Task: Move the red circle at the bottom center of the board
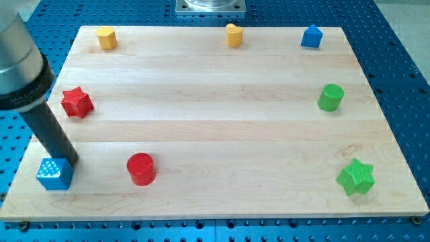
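The red circle (141, 168) is a short red cylinder on the wooden board (215, 128) at the view's lower left. My tip (67, 163) is the lower end of the dark rod coming down from the view's upper left. It rests right at the upper right edge of the blue cube (54, 174), near the board's bottom left corner. The red circle lies well to the right of my tip, with a gap of bare board between them.
A red star (77, 102) sits at the left edge. A yellow hexagon (106, 37), a yellow block (233, 34) and a blue house-shaped block (311, 36) line the top. A green cylinder (330, 97) and a green star (355, 177) stand at the right.
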